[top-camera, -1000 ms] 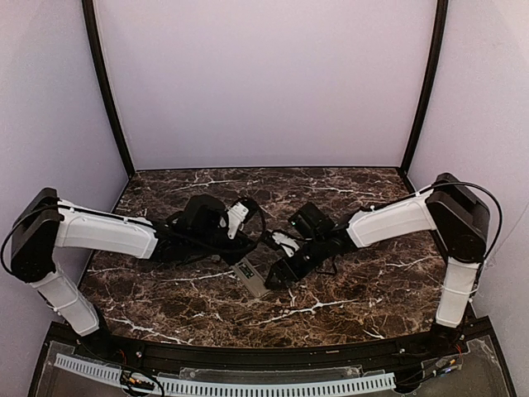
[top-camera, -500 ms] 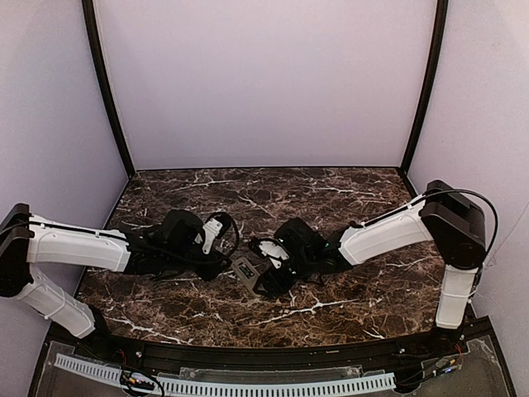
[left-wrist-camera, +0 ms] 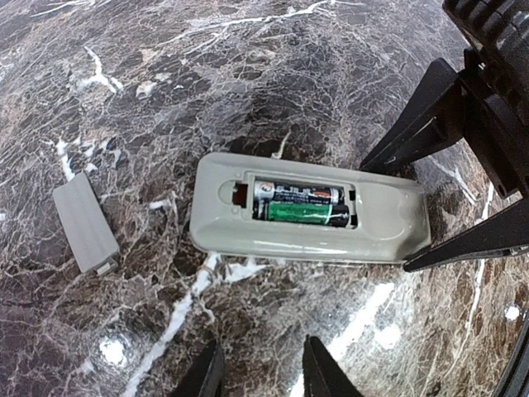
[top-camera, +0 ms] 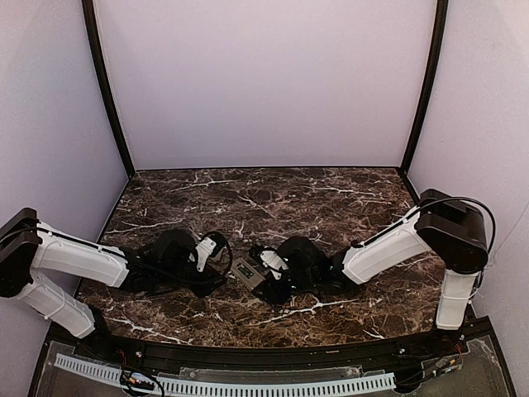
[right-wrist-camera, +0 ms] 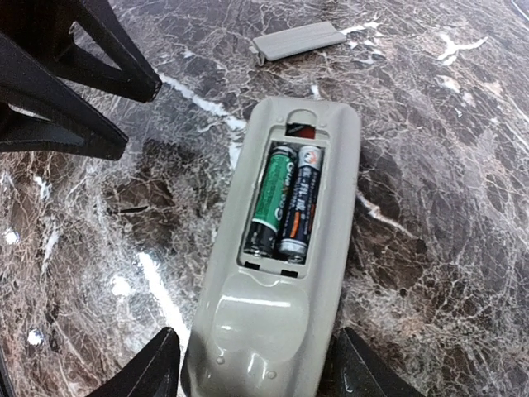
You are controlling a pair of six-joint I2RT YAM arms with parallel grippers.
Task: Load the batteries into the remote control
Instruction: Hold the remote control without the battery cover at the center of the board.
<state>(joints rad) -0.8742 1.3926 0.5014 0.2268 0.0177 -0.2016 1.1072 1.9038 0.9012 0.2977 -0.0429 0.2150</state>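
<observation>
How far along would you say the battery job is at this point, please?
Done: both batteries sit side by side in the remote, which lies face down. In hand: the right gripper straddles the remote's end; the left gripper hangs empty beside it. Left: the cover lies apart on the table, compartment uncovered.

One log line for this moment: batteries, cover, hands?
batteries: both seated in remote control, back up | battery cover: off, on table | right hand: straddling remote end, open | left hand: open, empty

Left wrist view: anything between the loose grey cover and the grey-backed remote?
Nothing; only bare dark marble separates the grey battery cover from the remote control.
</observation>
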